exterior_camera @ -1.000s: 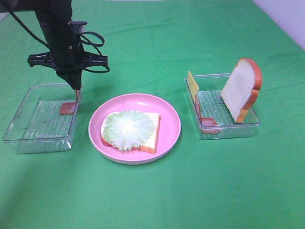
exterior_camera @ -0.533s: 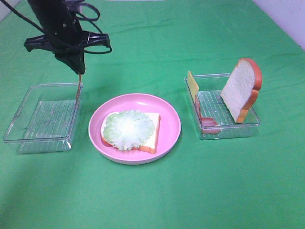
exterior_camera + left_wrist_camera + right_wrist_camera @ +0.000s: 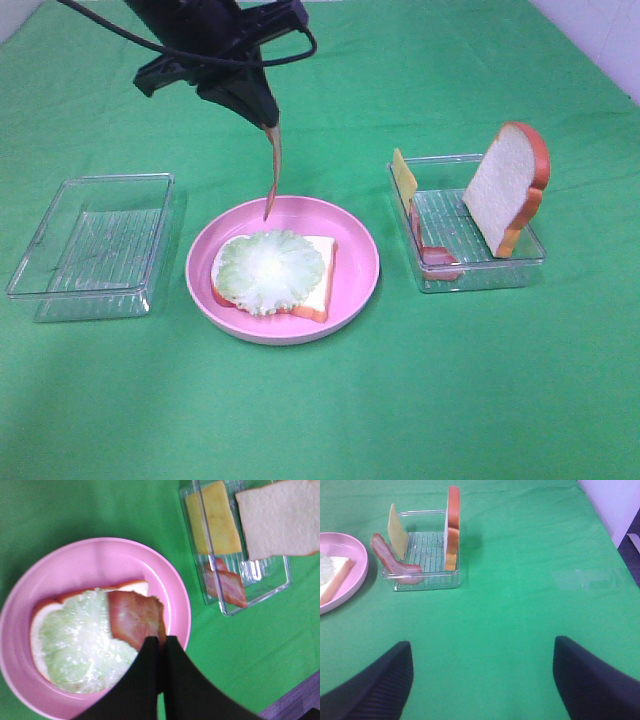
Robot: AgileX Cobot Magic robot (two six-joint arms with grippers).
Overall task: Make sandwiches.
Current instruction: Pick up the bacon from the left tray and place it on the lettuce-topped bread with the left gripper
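Exterior high view: the left gripper (image 3: 268,124) hangs over the far edge of the pink plate (image 3: 355,250), its jaws pinched tight on the top end of a bacon strip (image 3: 273,168) that dangles straight down. The strip's lower end sits near the plate's far rim. Whether it touches anything is hard to tell from this angle; it looks just clear.

On the plate lies one bread slice (image 3: 318,283), flat, with the lettuce (image 3: 267,270) spread over most of it. In the left wrist view the held bacon strip (image 3: 135,617) overlaps the near edge of the lettuce (image 3: 75,640), so it is roughly lined up over the stack.

The right gripper (image 3: 482,680) hovers high over the bare green cloth (image 3: 520,605), jaws spread wide, with nothing between them.

By my judgement the sandwich is around half built: base bread and lettuce are placed, and the bacon is in the air, not yet laid down. The cheese slice (image 3: 403,174) and the second bread slice (image 3: 508,190) stand on edge in the clear tray (image 3: 480,278) right of the plate, and a spare bacon strip (image 3: 437,258) leans there too. The other clear tray (image 3: 90,245), left of the plate, holds nothing. Left to do, as I read it: lay the bacon, add the cheese, then cap with the bread.
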